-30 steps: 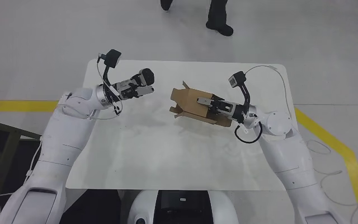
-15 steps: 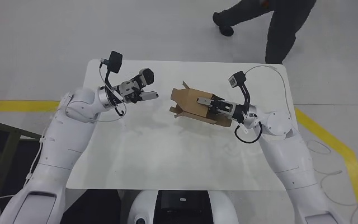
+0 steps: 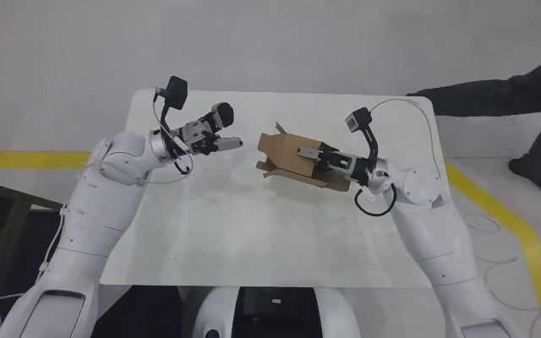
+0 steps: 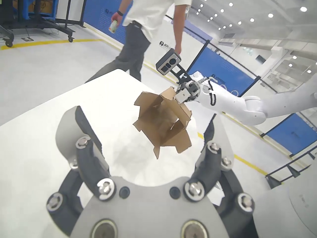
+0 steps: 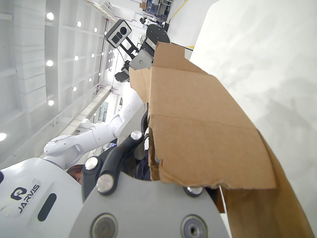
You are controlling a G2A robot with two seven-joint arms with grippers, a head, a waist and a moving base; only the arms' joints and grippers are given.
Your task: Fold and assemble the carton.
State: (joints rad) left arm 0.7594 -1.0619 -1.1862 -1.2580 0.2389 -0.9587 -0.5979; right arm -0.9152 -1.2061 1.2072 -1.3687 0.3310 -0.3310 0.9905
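Brown cardboard, the carton (image 3: 296,160) lies on its side in the clasp of the right gripper (image 3: 314,156), whose fingers are clamped on one wall panel toward the end nearest its wrist. The long axis runs straight out ahead of that gripper toward the left gripper (image 3: 228,142). The open mouth at the far end, flaps splayed outward, faces the left gripper head-on.

The left gripper is spread wide and holds nothing. It sits a short way off the mouth, apart from the flaps, above the white table (image 3: 211,245).

From the right wrist, the carton's panels cover most of the right gripper; one dark finger (image 5: 118,149) shows beside a ragged cardboard edge. How the end behind that gripper is folded is hidden. Whether the lowest flap touches the table or hangs just over it cannot be told.
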